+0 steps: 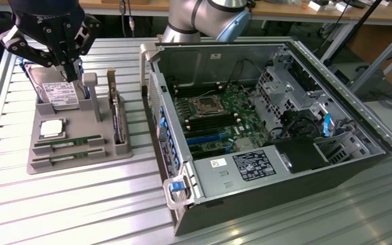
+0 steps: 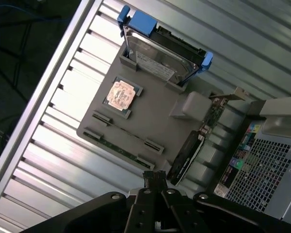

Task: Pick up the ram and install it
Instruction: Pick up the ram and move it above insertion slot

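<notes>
**Well above the holder, claw shut and empty**

I had the claw [image 1: 69, 74] closed on nothing, poised over the grey holder [image 1: 80, 164] on the surface [image 1: 80, 204]. The ram [image 1: 68, 143] sat untouched in its slot there, probably held steady for a pinch.

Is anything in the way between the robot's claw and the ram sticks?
Nothing visible blocks it. The gripper hangs above the gray holder, near the hard drive; the ram sticks lie uncovered in their slots.
</notes>
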### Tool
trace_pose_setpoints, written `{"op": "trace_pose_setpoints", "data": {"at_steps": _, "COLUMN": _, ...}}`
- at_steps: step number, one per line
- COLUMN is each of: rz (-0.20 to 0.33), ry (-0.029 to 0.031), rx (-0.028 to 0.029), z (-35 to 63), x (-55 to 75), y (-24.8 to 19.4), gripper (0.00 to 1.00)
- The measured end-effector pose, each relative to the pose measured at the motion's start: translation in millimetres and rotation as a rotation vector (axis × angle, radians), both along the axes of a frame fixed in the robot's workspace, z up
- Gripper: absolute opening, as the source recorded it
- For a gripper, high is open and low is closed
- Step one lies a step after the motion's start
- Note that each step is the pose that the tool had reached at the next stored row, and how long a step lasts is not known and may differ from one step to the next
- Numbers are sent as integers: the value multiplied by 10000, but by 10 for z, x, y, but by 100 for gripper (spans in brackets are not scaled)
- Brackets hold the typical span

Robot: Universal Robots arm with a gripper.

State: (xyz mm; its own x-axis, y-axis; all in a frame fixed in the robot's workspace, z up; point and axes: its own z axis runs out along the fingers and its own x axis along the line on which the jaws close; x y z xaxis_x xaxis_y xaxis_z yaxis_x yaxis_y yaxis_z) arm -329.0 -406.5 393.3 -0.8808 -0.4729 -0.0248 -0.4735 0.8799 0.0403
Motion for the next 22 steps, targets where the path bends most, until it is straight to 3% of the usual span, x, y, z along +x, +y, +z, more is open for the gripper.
{"op": "trace_pose_setpoints", "data": {"at_steps": 22, "rz": 1291, "ry": 0, "rx": -1, "z": 0, "x": 0, "y": 0, "gripper": 10}}
